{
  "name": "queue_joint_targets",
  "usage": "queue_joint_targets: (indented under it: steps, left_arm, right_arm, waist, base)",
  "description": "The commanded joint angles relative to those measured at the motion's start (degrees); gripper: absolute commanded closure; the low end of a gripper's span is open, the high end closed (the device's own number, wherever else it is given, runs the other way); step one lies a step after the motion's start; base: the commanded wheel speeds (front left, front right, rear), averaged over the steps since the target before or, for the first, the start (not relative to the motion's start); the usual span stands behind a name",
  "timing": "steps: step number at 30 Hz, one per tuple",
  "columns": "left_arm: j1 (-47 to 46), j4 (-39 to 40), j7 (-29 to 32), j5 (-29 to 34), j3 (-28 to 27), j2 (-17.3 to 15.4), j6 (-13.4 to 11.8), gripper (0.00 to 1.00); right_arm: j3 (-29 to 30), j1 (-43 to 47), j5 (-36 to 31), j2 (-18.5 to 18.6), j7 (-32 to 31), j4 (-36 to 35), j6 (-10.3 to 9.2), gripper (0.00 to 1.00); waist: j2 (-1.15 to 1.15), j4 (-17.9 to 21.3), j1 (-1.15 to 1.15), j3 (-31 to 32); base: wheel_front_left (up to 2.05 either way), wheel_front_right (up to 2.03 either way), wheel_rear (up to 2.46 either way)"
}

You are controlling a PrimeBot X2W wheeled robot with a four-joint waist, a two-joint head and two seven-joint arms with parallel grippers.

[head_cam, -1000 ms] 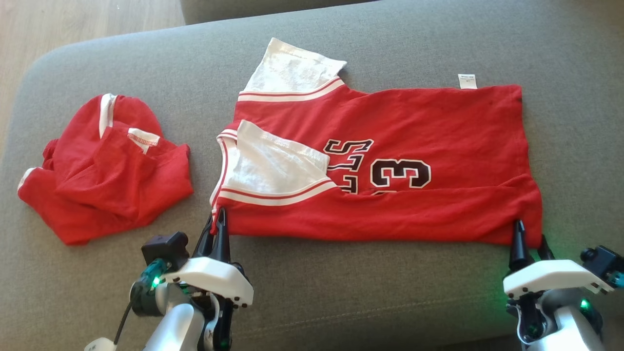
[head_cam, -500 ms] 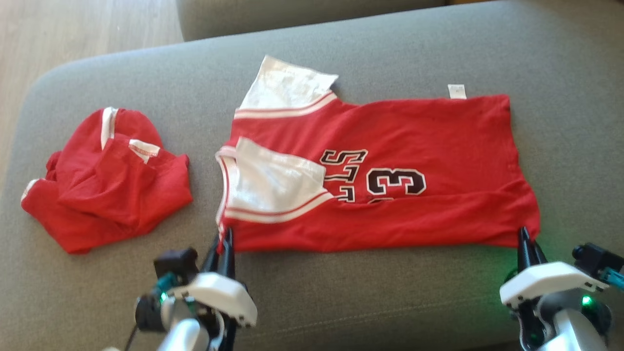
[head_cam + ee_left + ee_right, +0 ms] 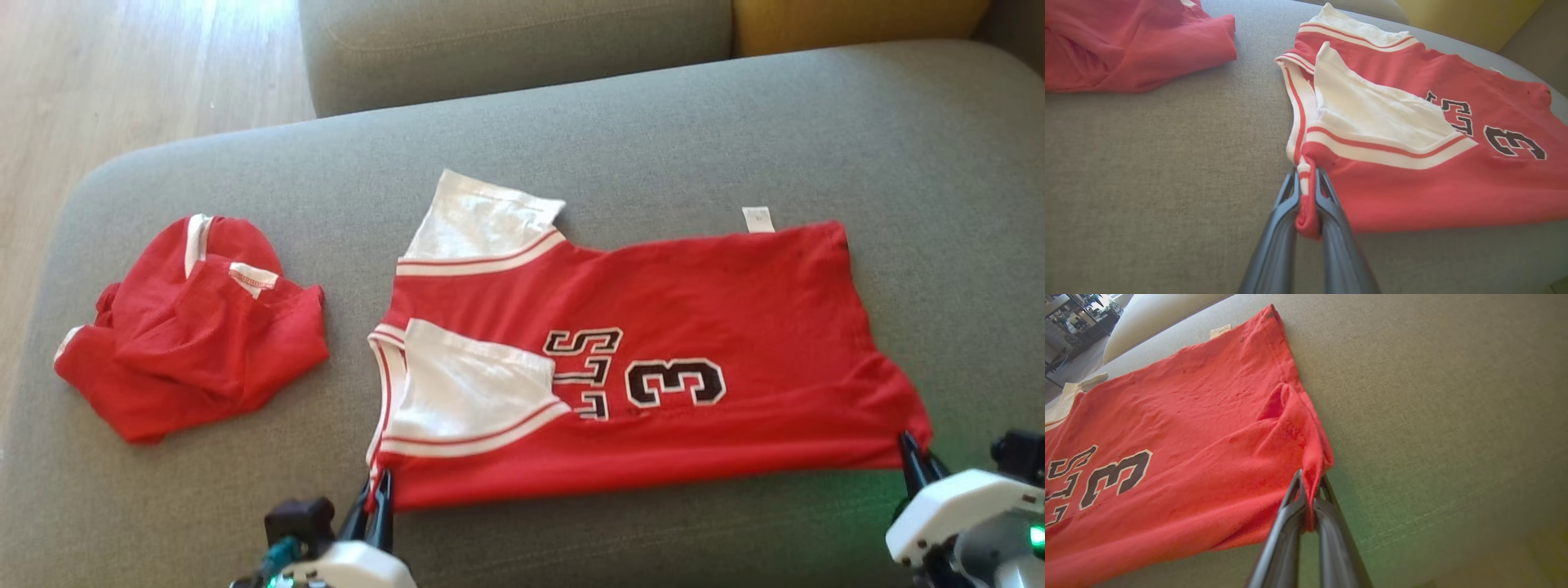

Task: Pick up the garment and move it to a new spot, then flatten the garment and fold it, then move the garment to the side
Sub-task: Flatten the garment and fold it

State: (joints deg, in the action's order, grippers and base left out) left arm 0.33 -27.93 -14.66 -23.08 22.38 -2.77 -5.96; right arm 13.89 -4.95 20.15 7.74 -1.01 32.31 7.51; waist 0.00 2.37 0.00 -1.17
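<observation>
Now that right gripper has clamped jersey hem, left gripper pinching shoulder corner, you can lift fold.

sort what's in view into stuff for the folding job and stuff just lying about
For the job:
- jersey
- left gripper, shut on its near shoulder corner
- right gripper, shut on its near hem corner

Lying about:
- crumpled red top
- yellow cushion
- grey sofa, underneath both garments
</observation>
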Motion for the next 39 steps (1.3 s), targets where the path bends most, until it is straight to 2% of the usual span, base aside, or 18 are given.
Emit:
queue_joint_targets:
  steps: [1, 11, 12, 13, 14, 18, 21, 29, 35, 39]
  left_arm:
    - [-0.49, 1.54, -0.34, 0.73, -1.77, -0.92, 0.23, 1.00]
    - [2.38, 0.83, -0.34, 2.14, -0.10, -0.96, 1.22, 1.00]
    - [2.30, 1.06, -0.34, 2.28, -0.14, -0.91, 1.15, 0.66]
    - [2.22, 1.38, -0.34, 2.70, -0.21, -0.89, 0.89, 0.16]
    - [2.08, 1.92, -0.34, 3.49, -0.41, -0.97, 0.39, 0.00]
    - [2.35, 4.64, -0.34, 3.87, -2.44, -0.84, -0.51, 0.00]
    - [2.19, 9.59, -0.34, 4.46, -4.26, -0.58, 0.07, 0.00]
    - [1.23, 24.07, -0.34, 5.35, -9.12, -0.14, 0.69, 0.00]
    - [-2.46, 23.03, -0.34, 6.46, -7.23, -0.12, -0.38, 0.00]
    - [-7.04, 18.38, -0.34, 9.24, -6.95, -0.11, -1.82, 0.00]
  right_arm:
    - [-0.85, -0.22, 0.39, 1.78, -0.88, -2.85, -0.02, 1.00]
    - [1.59, 4.09, 0.43, 0.72, -7.03, -10.17, -0.02, 1.00]
    - [2.27, 4.17, 0.38, 0.28, -6.98, -10.65, -0.02, 0.14]
    - [3.04, 4.11, 0.47, -0.31, -7.05, -11.01, -0.02, 0.00]
    - [3.35, 4.01, 0.37, -0.78, -7.07, -11.50, -0.02, 0.00]
    - [3.57, 3.82, 0.17, -1.96, -6.64, -13.80, -0.02, 0.00]
    - [1.47, 3.56, 1.60, -2.59, -5.12, -17.06, -0.02, 0.00]
    - [-5.57, 4.42, 3.40, -0.50, 8.57, -25.53, -0.02, 0.00]
    - [-8.25, 4.47, 1.57, -0.94, 13.61, -26.21, -0.02, 0.00]
    - [-9.24, 3.08, 0.81, -1.97, 14.54, -26.45, -0.02, 0.00]
  waist:
    - [0.00, -0.01, 0.00, 0.12]
    - [0.00, 0.18, 0.00, 0.12]
    - [0.00, 0.18, 0.00, 0.04]
    - [0.00, 0.21, 0.00, -0.03]
    - [0.00, 0.25, 0.00, -0.05]
    - [0.00, 0.26, 0.00, 0.01]
    - [0.00, 0.20, 0.00, 0.07]
    - [0.00, -0.17, 0.00, 0.19]
    - [0.00, 0.71, 0.00, -1.09]
    - [0.00, 2.06, 0.00, -3.71]
  base:
    - [0.00, 0.00, 0.00]
    - [0.00, 0.00, 0.00]
    - [0.00, 0.00, 0.00]
    - [0.00, 0.00, 0.00]
    - [0.00, 0.00, 0.00]
    - [0.00, 0.00, 0.00]
    - [0.00, 0.00, 0.00]
    - [0.00, 0.00, 0.00]
    - [0.00, 0.00, 0.00]
    - [0.00, 0.00, 0.00]
